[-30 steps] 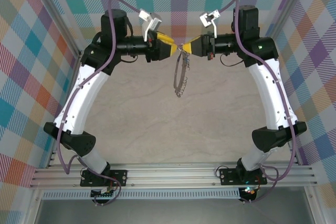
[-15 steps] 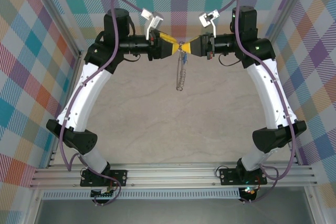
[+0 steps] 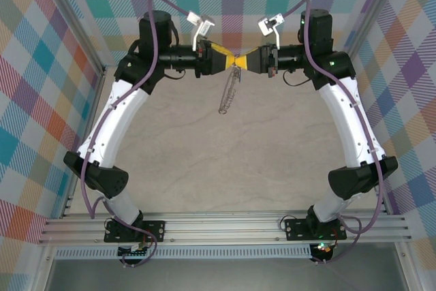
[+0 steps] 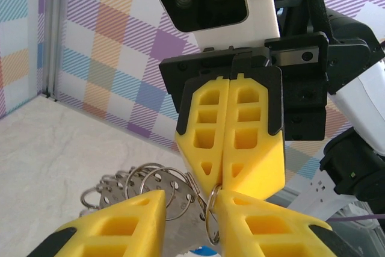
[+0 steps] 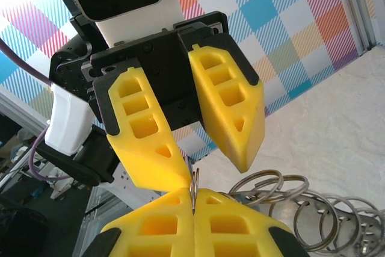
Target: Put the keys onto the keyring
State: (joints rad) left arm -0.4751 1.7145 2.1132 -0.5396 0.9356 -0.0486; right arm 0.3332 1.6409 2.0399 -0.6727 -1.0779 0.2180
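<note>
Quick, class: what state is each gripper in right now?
Left gripper: open, jaws apart around the keyring.
Right gripper: closed, pinching the keyring's wire.

High rear overview, wrist cameras face-to-face, close

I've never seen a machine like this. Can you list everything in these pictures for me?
keyring: one, silver hoop fringed with small loops, hanging from the right pincer.
key: perhaps one, blue scrap low between the fingers of the left pincer; too little shows to be sure.
table: one, beige marbled, beneath.
walls: colourful checks, around the table.
arms: two, white and black; left arm, right arm.
pincers: two, yellow, tip to tip; left jaws apart, right shut on the keyring.
</note>
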